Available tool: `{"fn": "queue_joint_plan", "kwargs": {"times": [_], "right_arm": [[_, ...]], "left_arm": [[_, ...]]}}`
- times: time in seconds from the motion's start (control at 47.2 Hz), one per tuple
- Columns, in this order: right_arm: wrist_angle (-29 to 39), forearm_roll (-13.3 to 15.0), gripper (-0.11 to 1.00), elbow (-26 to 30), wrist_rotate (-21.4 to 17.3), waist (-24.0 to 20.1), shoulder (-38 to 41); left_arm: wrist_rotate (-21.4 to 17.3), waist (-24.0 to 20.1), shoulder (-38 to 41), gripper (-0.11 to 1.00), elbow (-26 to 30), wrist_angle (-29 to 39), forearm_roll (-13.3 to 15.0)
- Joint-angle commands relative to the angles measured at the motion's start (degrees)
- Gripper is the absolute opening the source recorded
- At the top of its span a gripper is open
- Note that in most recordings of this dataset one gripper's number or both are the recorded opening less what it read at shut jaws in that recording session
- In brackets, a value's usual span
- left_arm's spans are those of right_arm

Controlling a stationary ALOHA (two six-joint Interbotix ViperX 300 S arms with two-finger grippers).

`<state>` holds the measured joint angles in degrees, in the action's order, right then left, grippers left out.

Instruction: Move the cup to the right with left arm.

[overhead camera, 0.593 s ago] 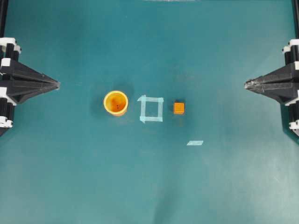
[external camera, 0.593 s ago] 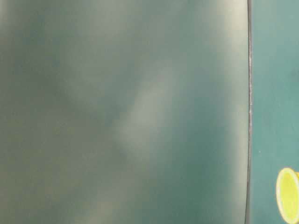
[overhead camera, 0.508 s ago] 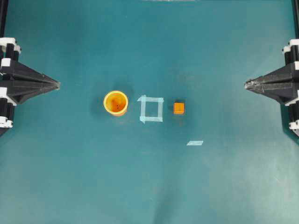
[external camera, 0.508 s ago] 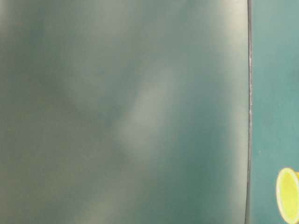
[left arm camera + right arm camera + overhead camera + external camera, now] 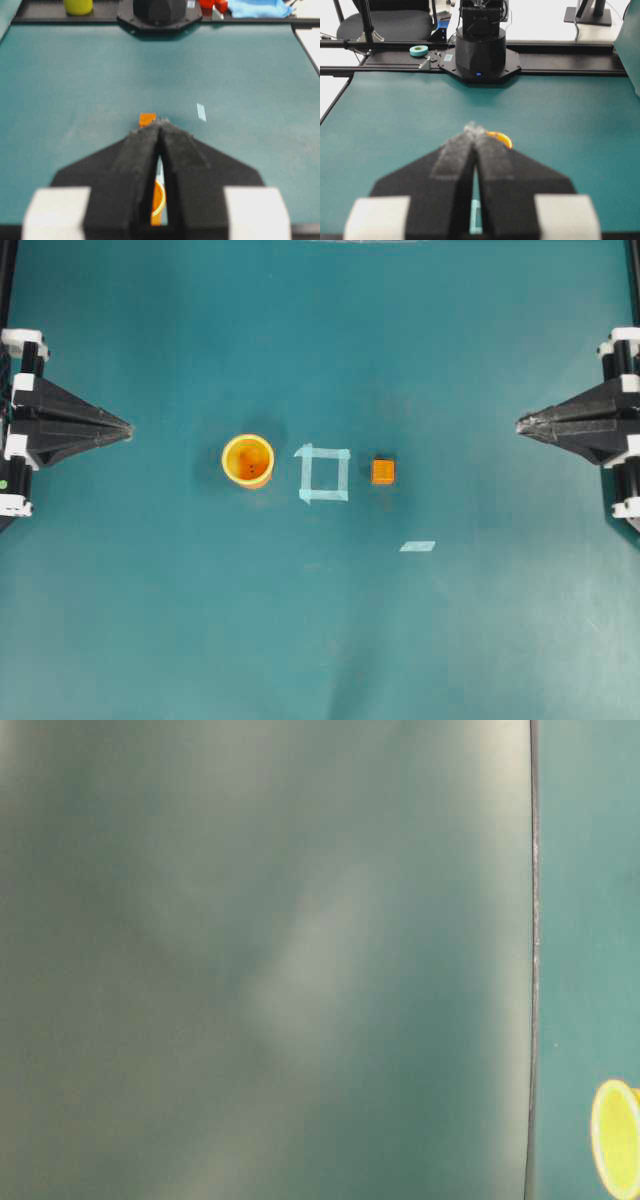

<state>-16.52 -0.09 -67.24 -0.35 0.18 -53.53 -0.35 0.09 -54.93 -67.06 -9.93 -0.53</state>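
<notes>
Jaws together on both grippers — left gripper [image 5: 128,428], right gripper [image 5: 520,424]. Cup [image 5: 248,460] upright, left of tape square [image 5: 324,473] — cube [image 5: 383,472] right.

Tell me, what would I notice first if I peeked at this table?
Probably the bright orange cup, standing alone on the green table, left of a pale tape square. A tiny orange cube sits just right of that square. Two pointy black grippers, left and right, wait at the sides, both shut.
</notes>
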Motion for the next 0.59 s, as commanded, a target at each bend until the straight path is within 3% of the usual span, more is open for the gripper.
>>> {"fn": "queue_joint_plan", "kwargs": {"times": [0.0,0.381,0.487,0.572], "right_arm": [[-0.53,-0.18,-0.01,1.49,-0.09,-0.18,0.79],[-0.62,-0.18,-0.01,1.67,-0.18,-0.18,1.85],[-0.62,-0.26,-0.01,1.67,-0.26,-0.18,1.85],[-0.62,-0.26,-0.01,1.67,-0.26,-0.18,1.85]], "left_arm": [[0.09,0.09,0.44,0.0,1.05,0.35,-0.18],[1.14,0.09,0.44,0.01,0.97,0.44,-0.18],[1.23,0.0,0.44,0.09,1.05,0.53,-0.18],[1.23,0.09,0.44,0.22,1.05,0.53,-0.18]]}}
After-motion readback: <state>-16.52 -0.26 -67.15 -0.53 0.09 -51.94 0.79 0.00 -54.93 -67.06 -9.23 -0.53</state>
